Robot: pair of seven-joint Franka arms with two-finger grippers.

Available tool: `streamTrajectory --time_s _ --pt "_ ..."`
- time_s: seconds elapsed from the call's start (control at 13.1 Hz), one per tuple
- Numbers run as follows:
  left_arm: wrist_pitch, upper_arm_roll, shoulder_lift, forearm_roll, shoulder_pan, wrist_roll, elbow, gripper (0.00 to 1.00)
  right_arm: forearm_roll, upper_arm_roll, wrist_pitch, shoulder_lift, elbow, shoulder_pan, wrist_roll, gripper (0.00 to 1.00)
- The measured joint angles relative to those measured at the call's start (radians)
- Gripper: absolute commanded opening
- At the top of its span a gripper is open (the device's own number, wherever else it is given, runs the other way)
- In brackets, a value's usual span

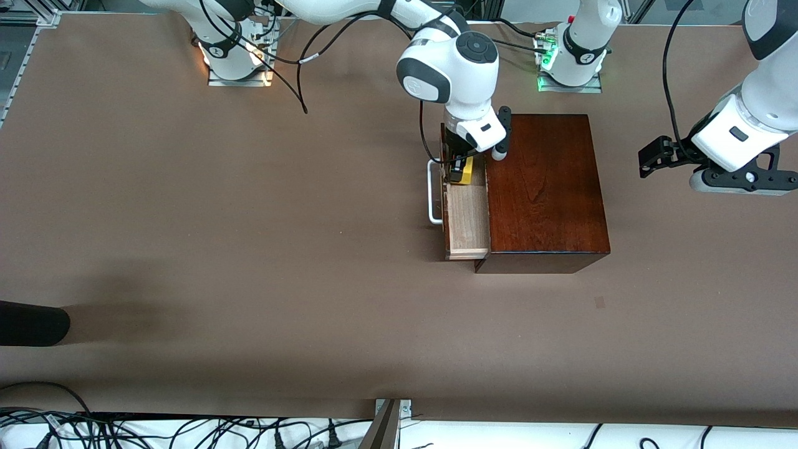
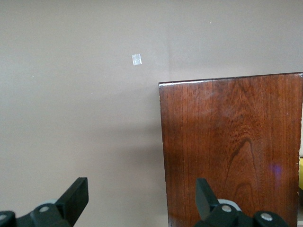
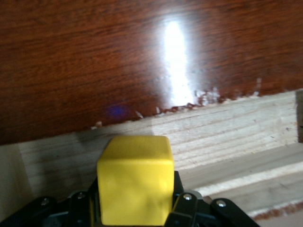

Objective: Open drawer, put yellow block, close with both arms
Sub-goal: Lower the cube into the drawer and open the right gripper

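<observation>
Box (image 1: 545, 187) sits near table (image 1: 249, 249) centre, toward my left arm's end; drawer (image 1: 467, 218) is pulled out of the box at its 9 o'clock side in the front view, pale tray exposed, white handle (image 1: 432, 193) on the outer front.

Nearest the front camera: the bare end of the drawer tray, nothing in it.

Farther up the tray, toward 12 o'clock: my right gripper (image 1: 460, 167) is down over the open drawer, fingers clamped on the yellow block (image 1: 463, 169). In the right wrist view the yellow block (image 3: 135, 179) fills the space between my fingers (image 3: 187, 205), with pale drawer wood just past it and the dark glossy wood above that. Whether the block touches the tray floor, I cannot tell.

My left gripper (image 1: 651, 156) hangs in the air at 3 o'clock of the box, over bare table, apart from it, fingers spread wide, holding nothing. Left wrist view: box top (image 2: 232, 146) under one fingertip (image 2: 203, 194), a small pale mark (image 2: 137, 59) on the table
</observation>
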Motion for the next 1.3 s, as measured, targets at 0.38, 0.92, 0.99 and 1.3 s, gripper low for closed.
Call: streamTrajectory --time_s 0.38,0.92,0.99,1.3 --pt "0.0 0.0 0.0 0.0 0.0 0.0 0.0 1.0 -0.018 -0.008 0.012 0.012 0.001 0.008 -0.023 0.14" --pt "0.0 0.0 0.0 0.0 0.0 0.0 0.0 1.0 -0.019 -0.012 0.012 0.016 0.004 0.009 -0.027 1.0" --pt "0.0 0.0 0.0 0.0 0.0 0.0 0.0 1.0 -0.018 -0.012 0.01 0.016 0.009 0.009 -0.027 1.0" --pt "0.0 0.0 0.0 0.0 0.0 0.0 0.0 1.0 -0.009 -0.013 -0.053 -0.037 0.07 0.006 -0.024 1.0"
